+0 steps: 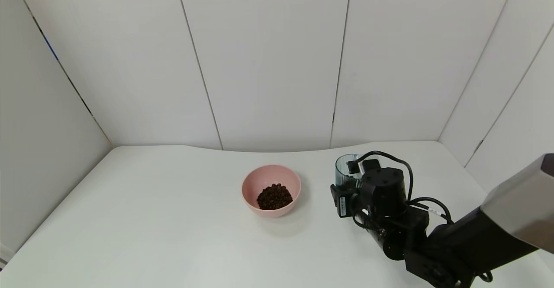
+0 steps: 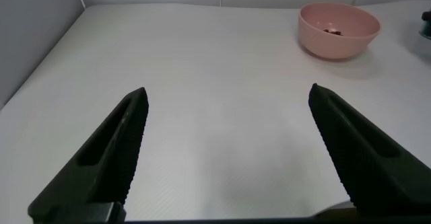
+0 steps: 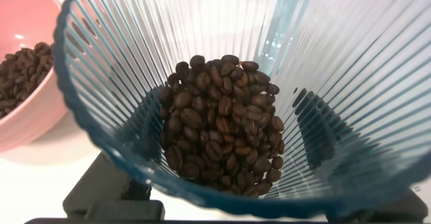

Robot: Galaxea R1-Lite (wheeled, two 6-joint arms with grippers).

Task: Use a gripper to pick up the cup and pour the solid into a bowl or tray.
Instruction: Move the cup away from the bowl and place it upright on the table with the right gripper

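White panelled walls close in a pale bench (image 1: 173,236) that carries only the task's things. Near its middle sits the pink bowl (image 1: 253,184), wide and low, with a heap of dark beans (image 1: 274,196) already lying in it, so some of the solid has reached its target.

Well to the robot's right of the bowl, the ribbed blue-grey cup (image 1: 343,170) stands about upright with the right end effector (image 1: 352,190) around it. In the right wrist view the cup (image 3: 121,62) fills the picture, dark shapes that look like the fingers (image 3: 108,183) show through the wall on either side, and a second heap of the solid (image 3: 219,123) lies at its bottom, with the bowl (image 3: 27,126) just beside. The end effector looks clamped on the cup's body, though contact itself is hidden behind the wall. Holding the cup by its sides leaves the mouth free for pouring, and keeping it upright stops the beans spilling short.

Judging from the beans left in the cup, the pour is only partly done; the next move calls for setting the cup down on the bench and letting go.

The left end effector (image 2: 225,150) hangs parked over bare bench on the far left, jaws spread wide and empty, well apart from the bowl (image 2: 339,29).
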